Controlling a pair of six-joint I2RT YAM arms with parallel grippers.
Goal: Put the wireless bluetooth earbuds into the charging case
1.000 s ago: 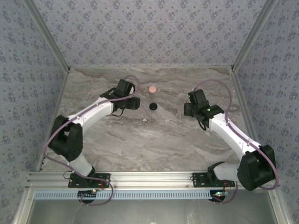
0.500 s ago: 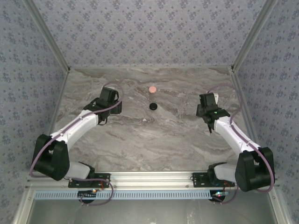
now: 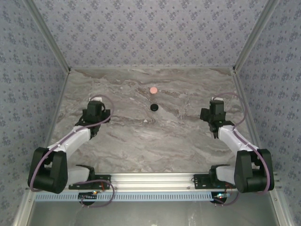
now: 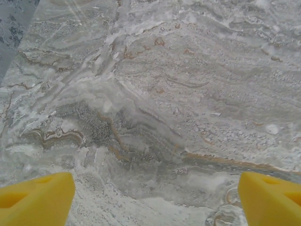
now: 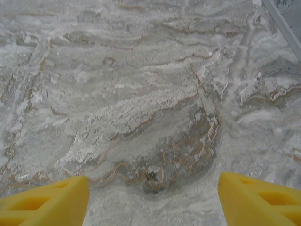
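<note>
A round pink piece [image 3: 153, 89] and a round black piece [image 3: 154, 107] lie on the marble table [image 3: 141, 141] at centre back; I cannot tell which one is the charging case. I cannot make out the earbuds in these views. My left gripper [image 3: 94, 105] is far to the left of both pieces. In the left wrist view it [image 4: 156, 193] is open, its yellow fingertips [image 4: 40, 197] wide apart over bare marble. My right gripper [image 3: 216, 104] is far to the right of them and is open [image 5: 153, 190] with nothing between its fingertips [image 5: 256, 200].
A small pale speck [image 3: 147, 121] lies just in front of the black piece. Patterned walls close in the table at the back and on both sides, with metal corner posts [image 3: 47, 35]. The aluminium rail [image 3: 150, 179] with the arm bases runs along the near edge.
Both arms have pulled away from the two round pieces, the left one out to the left and nearer, the right one out to the right. Both grippers have opened wider.
</note>
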